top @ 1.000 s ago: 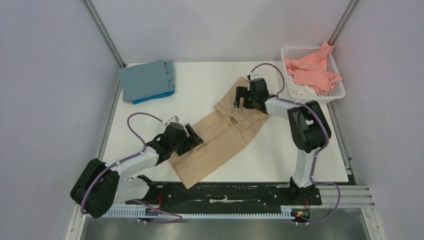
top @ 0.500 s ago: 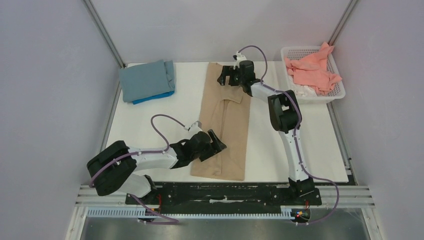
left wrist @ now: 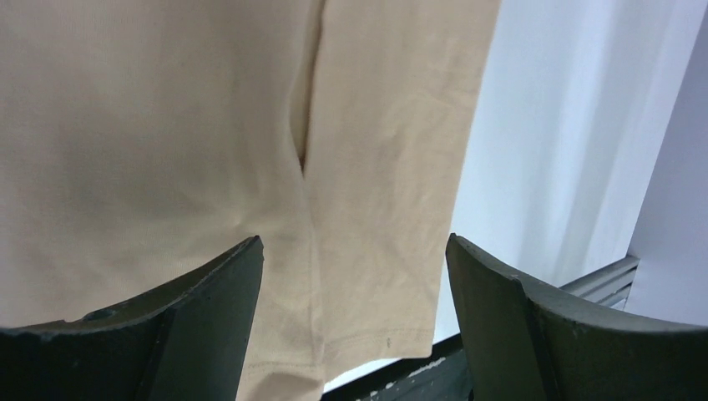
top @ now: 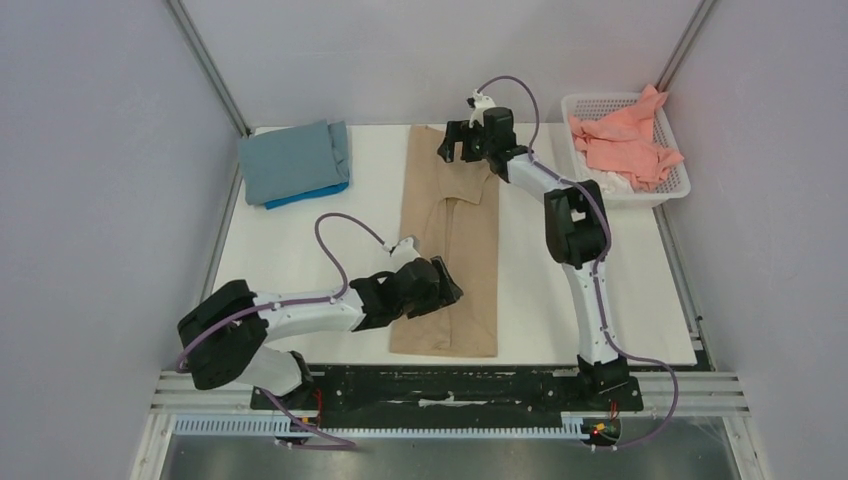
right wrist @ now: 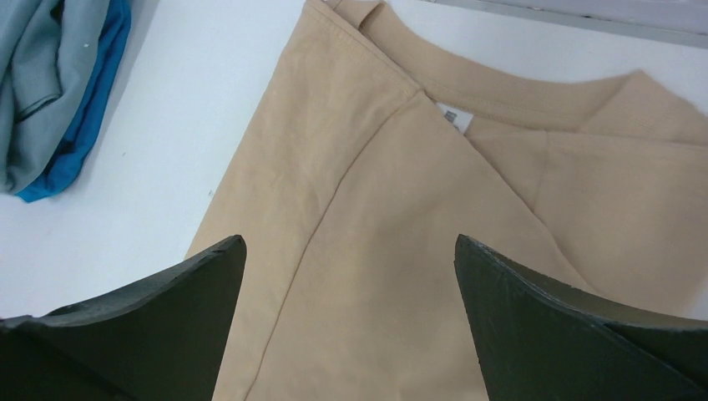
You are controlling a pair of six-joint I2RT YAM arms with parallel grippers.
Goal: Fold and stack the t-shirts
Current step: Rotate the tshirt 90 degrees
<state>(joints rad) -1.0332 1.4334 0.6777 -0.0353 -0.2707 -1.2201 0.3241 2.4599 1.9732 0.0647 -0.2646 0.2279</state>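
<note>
- Grey-blue t-shirt [top: 290,160]: folded, lying on top of a bright blue t-shirt [top: 310,193]. The stack sits at 10 o'clock on the bench [top: 300,250].
- Left gripper [top: 442,289]: jaws spread wide and holding nothing. It is over the hem half of the beige shirt, toward 6 o'clock. Contact with the cloth cannot be told.
- Beige-tan t-shirt [top: 460,240]: a long narrow strip with its sides folded in, collar at 12 o'clock and hem at 6 o'clock by the near edge. It is light, limp cotton with no stiffness, so it is likely to sag and spill its layers when lifted. It is judged best pinched through all layers at the hem corners or shoulders.
- Right gripper [top: 456,152]: jaws spread wide and empty, over the collar end at 12 o'clock.
- Salmon pink t-shirts [top: 625,145]: crumpled and unfolded, in the white basket [top: 600,98] at 2 o'clock.
</note>
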